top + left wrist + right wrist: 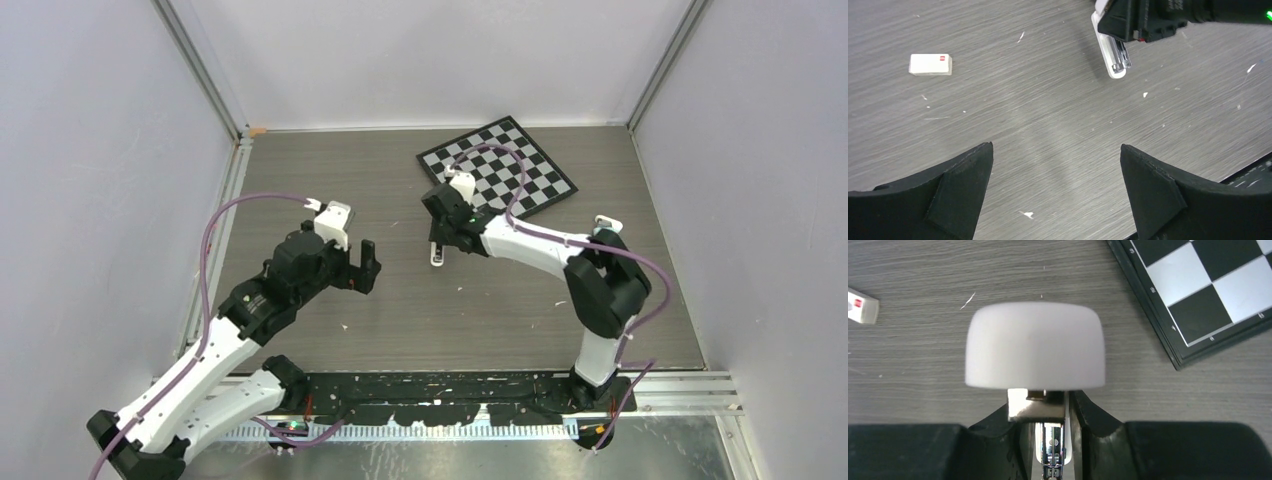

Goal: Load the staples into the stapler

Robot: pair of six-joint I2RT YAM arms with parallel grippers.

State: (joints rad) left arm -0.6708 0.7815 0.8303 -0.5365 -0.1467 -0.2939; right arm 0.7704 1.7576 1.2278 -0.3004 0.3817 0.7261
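stapler (1110, 60): white and slim, clamped in the right jaws. Sticks out past them in the left wrist view, with a metal channel showing along one side. Sits between the two arms in the top view, near the closest corner of the chessboard (545, 172). Cannot tell whether its lower end touches the table (400, 320).

right jaws: closed narrow on the stapler, one on each side of its metal part in the right wrist view. A blurred white rounded part of the stapler fills the middle of that view, just above them.

left jaws: spread wide, holding nothing. Hang over bare table, well apart from both the stapler and the staples (930, 64).

staples: small pale flat rectangular block with a red mark near one end. Lies flat on the table, touching nothing. Shows at upper left in the left wrist view, well apart from the stapler, and at the left edge of the right wrist view.

chessboard: black and white, flat on the far right part of the table, turned at an angle to the table's edges. Near the stapler but apart from it.

table: grey with a wood grain, dotted with small white flecks (1027, 214).
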